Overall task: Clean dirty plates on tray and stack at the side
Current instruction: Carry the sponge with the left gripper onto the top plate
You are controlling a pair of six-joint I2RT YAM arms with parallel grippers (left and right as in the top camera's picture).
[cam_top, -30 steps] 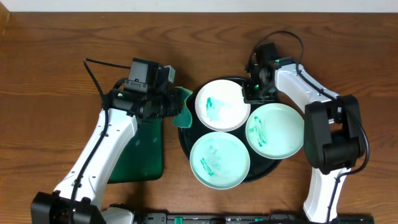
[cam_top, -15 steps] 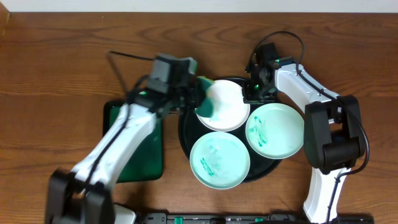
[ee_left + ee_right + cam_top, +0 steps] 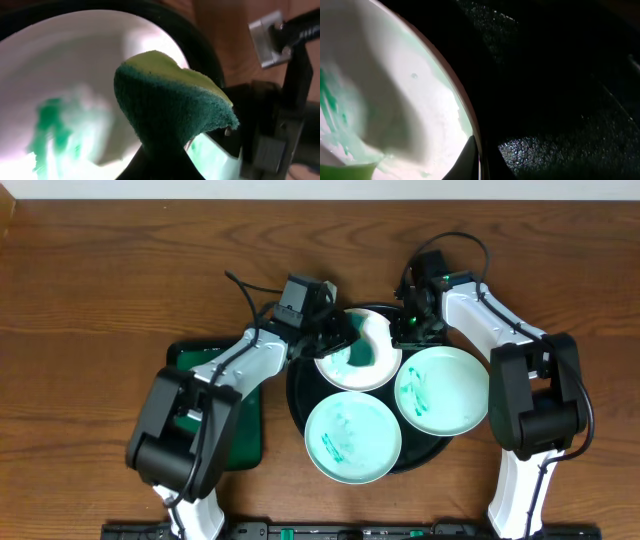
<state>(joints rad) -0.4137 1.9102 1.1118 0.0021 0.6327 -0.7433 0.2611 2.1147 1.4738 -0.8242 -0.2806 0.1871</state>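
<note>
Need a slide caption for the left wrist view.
Left gripper holds a green sponge over a smeared white plate.

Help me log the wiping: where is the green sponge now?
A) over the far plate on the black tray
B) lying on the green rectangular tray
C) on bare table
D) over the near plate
A: the left gripper holds the green sponge over the far plate on the black tray.

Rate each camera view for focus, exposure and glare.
Overhead: sharp and evenly lit, no harsh glare on the tray. Left wrist: the sponge is fairly crisp; the top plate behind it is blurred and overexposed, its green smear soft. Right wrist: mostly dark, the tray showing only speckled glints; the top plate's rim is bright and fairly sharp.
</note>
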